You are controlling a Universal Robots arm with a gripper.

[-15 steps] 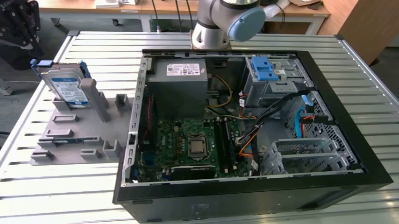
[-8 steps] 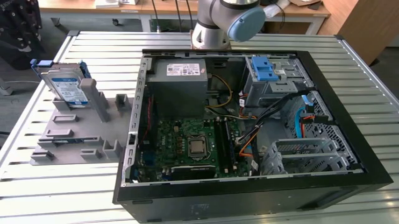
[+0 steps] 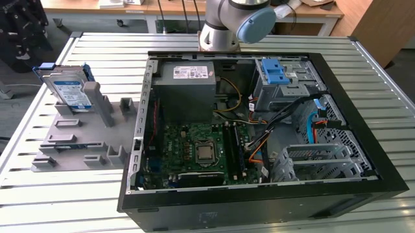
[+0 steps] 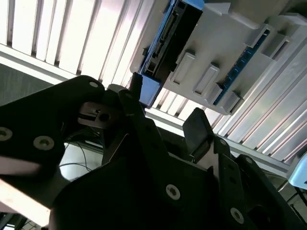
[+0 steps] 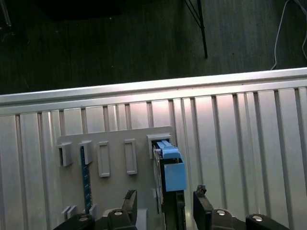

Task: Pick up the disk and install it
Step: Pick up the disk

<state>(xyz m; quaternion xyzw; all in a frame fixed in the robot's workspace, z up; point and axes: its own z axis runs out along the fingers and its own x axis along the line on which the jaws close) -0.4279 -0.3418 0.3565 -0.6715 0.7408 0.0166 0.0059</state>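
The disk (image 3: 70,90) stands on edge in a slot of the grey holder (image 3: 77,141), on the slatted table at the exterior view's left. It is silver, with a white-and-blue label and blue rails. In the first wrist view its blue bracket end (image 5: 170,167) faces the camera, and my gripper (image 5: 165,197) hangs open above it. One black fingertip (image 5: 129,197) shows on each side of the disk, apart from it. In the second wrist view the disk (image 4: 168,38) lies beyond the spread fingers of my gripper (image 4: 165,112).
An open black computer case (image 3: 363,121) lies at the middle and the exterior view's right. Inside are a green motherboard (image 3: 194,150), a grey power-supply box (image 3: 188,77), a grey cage with a blue latch (image 3: 279,73) and another metal cage (image 3: 318,158). The arm's base (image 3: 220,29) stands behind the case.
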